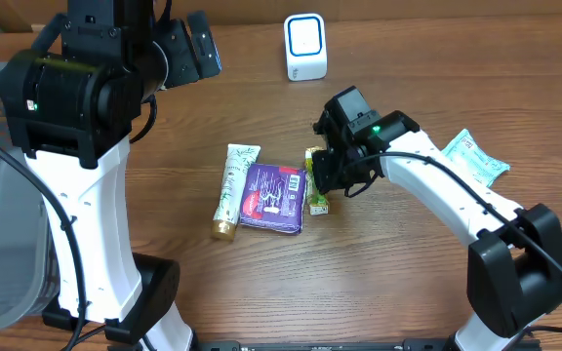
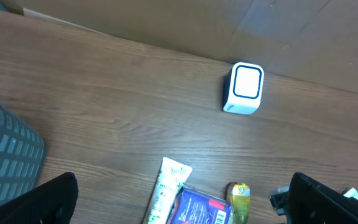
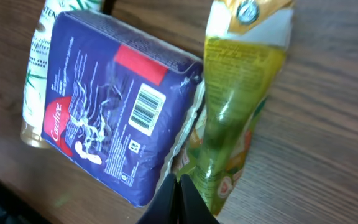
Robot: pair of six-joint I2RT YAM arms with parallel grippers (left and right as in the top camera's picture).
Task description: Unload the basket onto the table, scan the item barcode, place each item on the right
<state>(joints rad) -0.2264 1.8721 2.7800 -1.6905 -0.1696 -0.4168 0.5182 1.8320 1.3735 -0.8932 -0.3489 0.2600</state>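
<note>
Lying on the counter against the purple packet, the yellow-green pouch is looking light, soft and crinkly, best taken by its sealed edge, where the right pincer is sitting pressed together, catch unclear, the left pincer hanging spread.

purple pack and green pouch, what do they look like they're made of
Purple pack: probably soft plastic film with a glossy finish. It creases at the corners and catches light, and a barcode is printed on it. Green pouch: seemingly thin, shiny plastic film. Glare streaks and wrinkles run along it, and the top has yellow print.
</note>
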